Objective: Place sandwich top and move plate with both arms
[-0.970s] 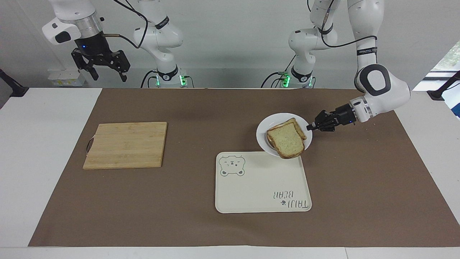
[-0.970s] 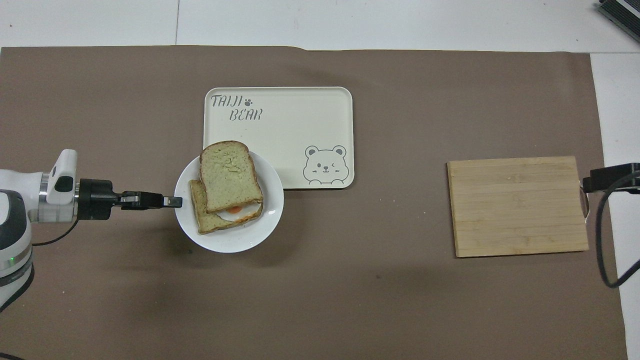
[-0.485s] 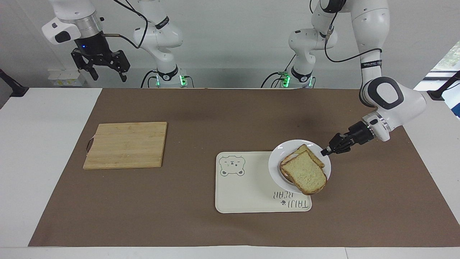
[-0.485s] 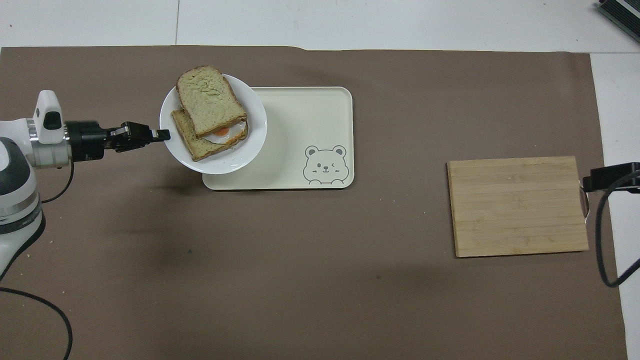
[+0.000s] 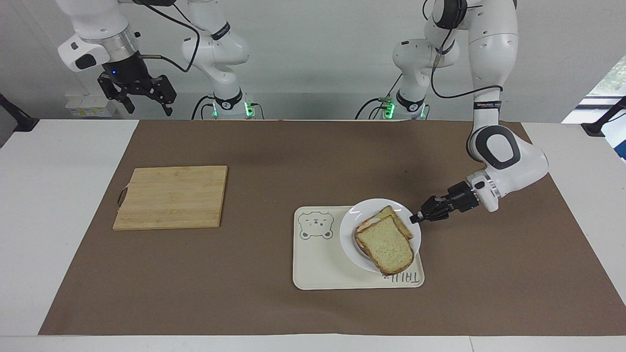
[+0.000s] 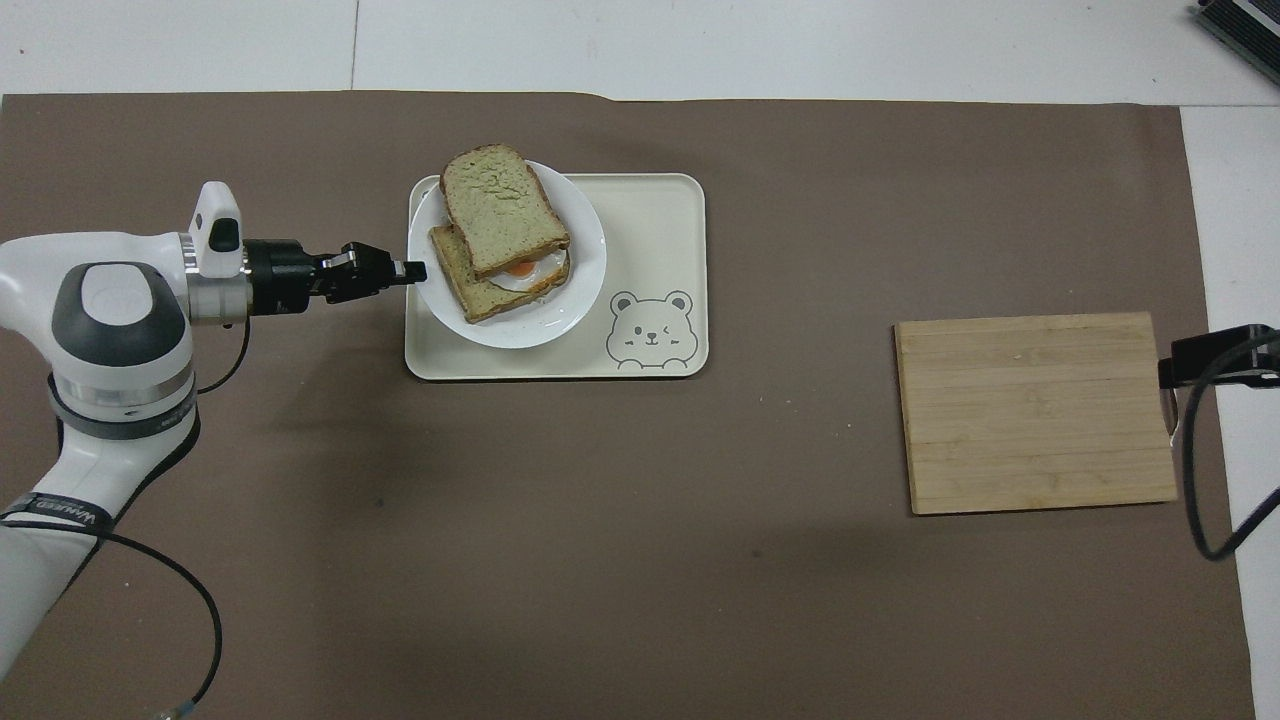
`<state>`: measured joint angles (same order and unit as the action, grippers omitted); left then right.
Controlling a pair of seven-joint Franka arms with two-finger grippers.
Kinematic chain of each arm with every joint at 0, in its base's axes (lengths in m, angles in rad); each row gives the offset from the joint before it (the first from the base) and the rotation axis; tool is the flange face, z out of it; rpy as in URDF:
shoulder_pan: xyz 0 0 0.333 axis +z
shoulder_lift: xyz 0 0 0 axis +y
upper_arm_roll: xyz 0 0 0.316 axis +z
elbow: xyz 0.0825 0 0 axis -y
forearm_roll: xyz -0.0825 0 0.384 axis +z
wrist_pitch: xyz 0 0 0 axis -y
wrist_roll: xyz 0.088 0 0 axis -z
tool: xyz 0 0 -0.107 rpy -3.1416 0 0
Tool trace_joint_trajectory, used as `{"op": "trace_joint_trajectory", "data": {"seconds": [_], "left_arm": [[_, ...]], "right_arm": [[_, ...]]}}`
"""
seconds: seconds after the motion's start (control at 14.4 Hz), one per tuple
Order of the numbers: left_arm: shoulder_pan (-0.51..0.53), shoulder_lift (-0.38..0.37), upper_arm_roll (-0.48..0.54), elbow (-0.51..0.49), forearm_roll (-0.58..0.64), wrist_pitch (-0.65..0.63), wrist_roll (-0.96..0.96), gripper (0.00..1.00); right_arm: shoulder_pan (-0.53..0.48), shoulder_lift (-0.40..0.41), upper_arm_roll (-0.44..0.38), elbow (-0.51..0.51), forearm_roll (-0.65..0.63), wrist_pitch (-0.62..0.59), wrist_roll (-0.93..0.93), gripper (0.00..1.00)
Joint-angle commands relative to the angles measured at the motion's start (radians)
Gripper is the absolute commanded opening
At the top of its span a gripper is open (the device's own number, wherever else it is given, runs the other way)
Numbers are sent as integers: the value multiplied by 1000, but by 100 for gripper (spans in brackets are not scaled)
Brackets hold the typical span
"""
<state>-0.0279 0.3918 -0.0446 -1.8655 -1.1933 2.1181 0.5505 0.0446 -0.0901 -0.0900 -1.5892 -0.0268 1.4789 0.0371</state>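
The white plate [image 5: 349,233] is over the cream tray's [image 5: 318,266] end toward the left arm. It is held up above the tray. The sandwich top [image 5: 387,248] lies askew on the lower toast slice with a fried egg [image 6: 521,270] on the plate. My left gripper [image 5: 415,217] is shut on the plate's rim. In the overhead view the left gripper [image 6: 412,269] meets the plate [image 6: 582,290] at its edge, and the sandwich top [image 6: 503,208] overhangs the rim. My right gripper [image 5: 149,109] waits open, high over the table's right-arm end.
A wooden cutting board [image 5: 171,195] lies on the brown mat toward the right arm's end, also seen in the overhead view [image 6: 1035,410]. The tray [image 6: 660,220] has a bear drawing on the corner nearest the board.
The left gripper has carried the plate with the sandwich away from the robots, from the mat beside the tray out over it, then inward over the tray. The right gripper hardly moved.
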Motion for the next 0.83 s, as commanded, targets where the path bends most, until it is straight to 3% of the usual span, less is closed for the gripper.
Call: {"op": "trace_joint_trajectory", "data": {"seconds": [0.0, 0.42, 0.48, 0.76], "left_arm": [[-26, 48, -23, 23, -31, 92, -6, 0], [-75, 61, -29, 11, 30, 155, -26, 0], [-76, 59, -29, 2, 46, 155, -43, 4], [-75, 59, -29, -1, 121, 151, -73, 66]], "right_arm": [[-9, -10, 7, -8, 10, -2, -20, 100], [-5, -10, 10, -8, 10, -3, -19, 100], [-5, -10, 10, -8, 10, -2, -20, 100], [-5, -10, 10, -6, 10, -2, -19, 100]]}}
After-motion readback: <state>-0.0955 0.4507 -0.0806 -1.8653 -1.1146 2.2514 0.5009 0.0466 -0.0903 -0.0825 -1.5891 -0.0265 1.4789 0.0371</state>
